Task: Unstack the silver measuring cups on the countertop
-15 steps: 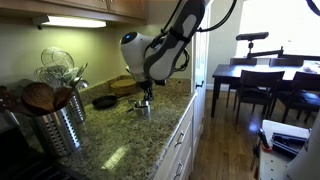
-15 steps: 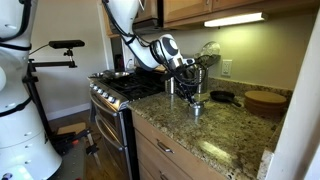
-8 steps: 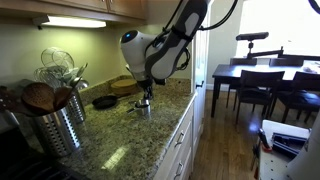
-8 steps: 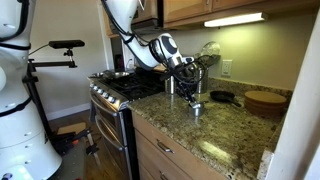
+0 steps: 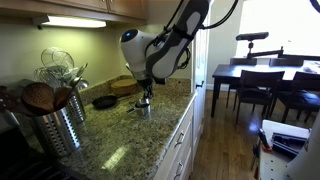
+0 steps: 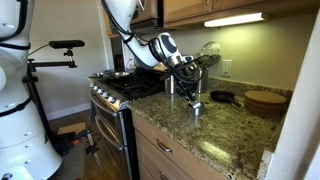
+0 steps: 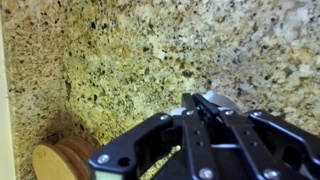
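Granite speckled in tan and brown forms the surface [image 5: 120, 150], which runs away from the camera over white drawers. The silver measuring cups [image 5: 143, 108] sit on it as one small shiny cluster near its front edge, well apart from the ribbed steel utensil canister [image 5: 60, 128] and nearer to the small black pan [image 5: 104, 101] behind them. The tool [image 5: 146, 98] points down at a slant, directly above the cups and so low that its tips reach their top.

In an exterior view from the stove [image 6: 120, 90] side, the tool [image 6: 193, 96] again leans at a slant over the cups [image 6: 196, 107], which rest on the surface [image 6: 230, 130] between the stove and the black pan [image 6: 222, 97]. A round wooden board [image 6: 265, 100] lies farther along, beyond the pan.

In the wrist view the tool [image 7: 193, 100] comes in from the bottom edge, and its dark fingers [image 7: 213, 128] are drawn in until the tips all but meet. A curved sliver of bright metal, the rim of the cups [image 7: 228, 100], shows just beside the tips on their right and partly under them. The tips are at the rim, but whether they actually pinch it cannot be told. The surface [image 7: 150, 50] fills the rest of this view, with the wooden board [image 7: 58, 162] in the lower left corner.
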